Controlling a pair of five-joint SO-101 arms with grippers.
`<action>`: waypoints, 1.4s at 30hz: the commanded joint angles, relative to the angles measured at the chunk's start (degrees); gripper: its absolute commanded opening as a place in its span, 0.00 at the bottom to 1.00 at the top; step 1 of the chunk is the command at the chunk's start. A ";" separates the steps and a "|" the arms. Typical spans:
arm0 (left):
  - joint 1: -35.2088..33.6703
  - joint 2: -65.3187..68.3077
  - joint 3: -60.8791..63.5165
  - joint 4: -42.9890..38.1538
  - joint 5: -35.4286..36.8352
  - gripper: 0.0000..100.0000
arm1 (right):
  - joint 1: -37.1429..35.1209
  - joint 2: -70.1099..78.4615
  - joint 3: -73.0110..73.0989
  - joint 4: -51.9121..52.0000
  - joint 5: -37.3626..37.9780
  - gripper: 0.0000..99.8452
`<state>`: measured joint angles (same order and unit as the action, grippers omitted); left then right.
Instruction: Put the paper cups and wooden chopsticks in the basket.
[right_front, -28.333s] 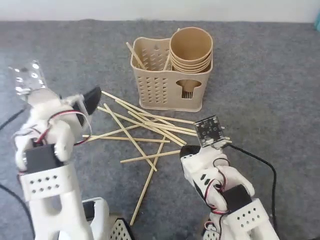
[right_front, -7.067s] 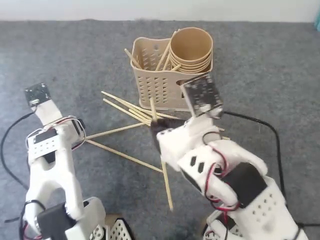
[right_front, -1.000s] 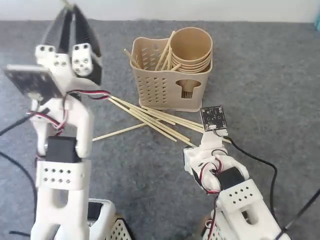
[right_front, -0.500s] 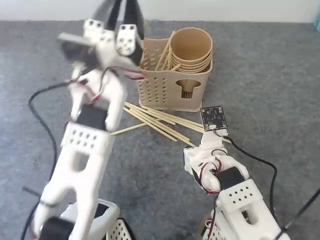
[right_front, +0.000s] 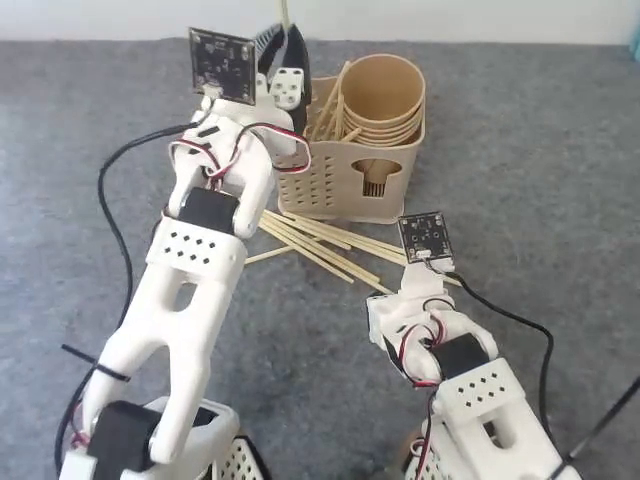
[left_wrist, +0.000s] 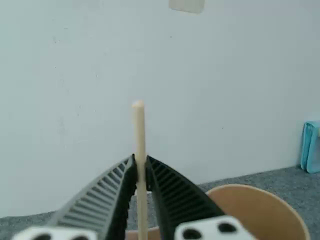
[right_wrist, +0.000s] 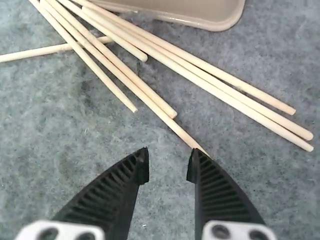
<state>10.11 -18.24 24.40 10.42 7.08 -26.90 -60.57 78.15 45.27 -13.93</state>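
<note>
Swung on toward 3 o'clock in the last half second, the left arm now holds the left claw over the 9 o'clock compartment of the basket; the right arm has not shifted. The left claw is pinching one chopstick and carries it upright, its top end standing clear above the fingertips. Held on end like that, I judge, its lower end can drop straight in among the stowed chopsticks instead of catching on the rim.

The cups sit nested in the 3 o'clock compartment, so that part of the job looks finished. That also explains why the stick is aimed at the other side.

The loose chopsticks lie fanned on the worktop at 6 o'clock of the basket, their far ends close against its base. The right claw is spread and sits low over the worktop, with the near end of one stick right at a fingertip. It seems parked there for the next pick, well clear of the left arm's path. About eight sticks are left to collect.
</note>
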 joint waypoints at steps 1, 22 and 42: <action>-1.32 0.18 -3.21 0.97 -0.44 0.09 | 0.48 -1.01 -0.70 -1.27 1.67 0.14; -22.95 -17.41 -9.27 54.07 -0.26 0.40 | 0.22 -0.40 -0.88 -1.01 1.76 0.14; -24.18 -16.53 27.47 42.81 -30.07 0.19 | 0.22 -0.40 -0.70 -1.27 1.67 0.14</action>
<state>-13.89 -33.71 51.30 56.57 -22.11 -26.90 -60.57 78.15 45.27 -13.23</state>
